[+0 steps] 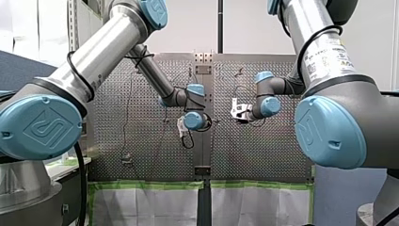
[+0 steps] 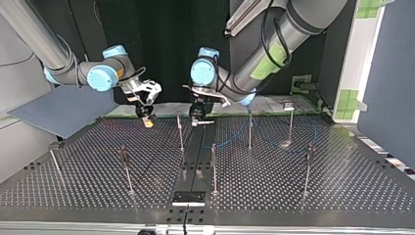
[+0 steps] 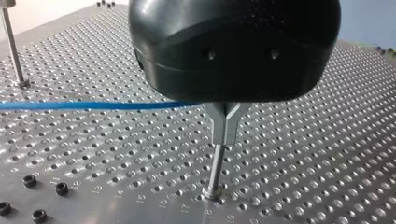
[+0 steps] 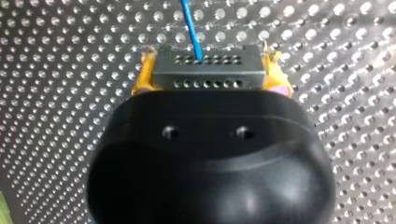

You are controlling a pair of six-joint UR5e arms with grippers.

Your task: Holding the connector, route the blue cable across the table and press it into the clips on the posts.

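- My left gripper (image 1: 182, 127) hangs over the perforated table (image 1: 263, 150), just left of its middle seam (image 1: 203, 146).
- My right gripper (image 1: 238, 111) hovers just right of that seam, slightly higher in the view.
- Green tape (image 1: 146, 184) edges the table's near side.
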